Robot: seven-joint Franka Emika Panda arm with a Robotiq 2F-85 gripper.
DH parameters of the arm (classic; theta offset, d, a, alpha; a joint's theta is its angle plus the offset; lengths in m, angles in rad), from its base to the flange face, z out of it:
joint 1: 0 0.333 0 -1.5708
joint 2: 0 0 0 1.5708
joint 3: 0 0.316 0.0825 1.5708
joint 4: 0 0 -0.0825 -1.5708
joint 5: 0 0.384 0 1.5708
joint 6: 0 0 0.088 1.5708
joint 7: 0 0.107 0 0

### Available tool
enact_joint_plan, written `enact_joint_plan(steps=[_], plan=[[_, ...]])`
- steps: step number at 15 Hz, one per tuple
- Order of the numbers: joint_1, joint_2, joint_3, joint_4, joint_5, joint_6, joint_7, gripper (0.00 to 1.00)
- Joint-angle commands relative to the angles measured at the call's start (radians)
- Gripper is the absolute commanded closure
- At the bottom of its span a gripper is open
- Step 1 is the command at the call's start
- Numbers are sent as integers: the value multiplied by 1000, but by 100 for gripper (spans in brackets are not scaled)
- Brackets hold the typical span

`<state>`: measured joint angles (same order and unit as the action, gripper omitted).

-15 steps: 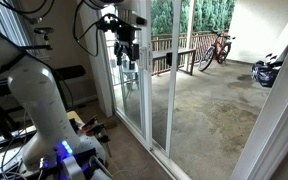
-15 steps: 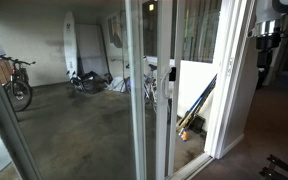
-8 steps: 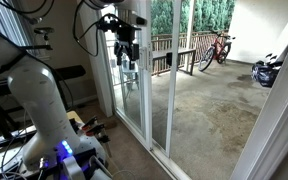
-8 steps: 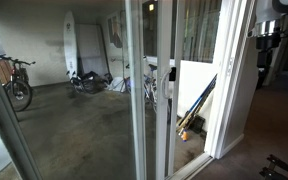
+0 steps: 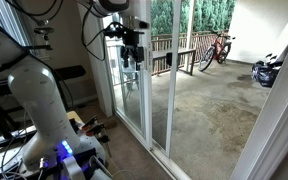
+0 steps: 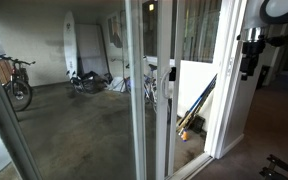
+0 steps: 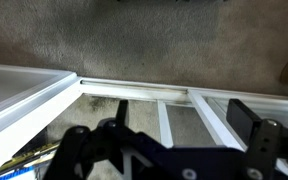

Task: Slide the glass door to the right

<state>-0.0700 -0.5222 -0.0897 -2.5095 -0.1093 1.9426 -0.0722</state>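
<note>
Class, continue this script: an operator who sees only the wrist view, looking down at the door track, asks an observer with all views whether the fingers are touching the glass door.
Operator: Am I touching the door?
Observer: Seemingly not. In an exterior view the gripper hangs clear of the glass door, on the room side.
Operator: How high am I?
Observer: High, well above the floor track.
Operator: Anything outside?
Observer: A bicycle stands by the patio railing.
</note>
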Motion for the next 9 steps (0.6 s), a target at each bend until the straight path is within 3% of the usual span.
enact_joint_plan(steps=[1,9], plan=[[0,62,33,-26,-14,202,53,0],[3,88,113,-154,-45,576,113,0]])
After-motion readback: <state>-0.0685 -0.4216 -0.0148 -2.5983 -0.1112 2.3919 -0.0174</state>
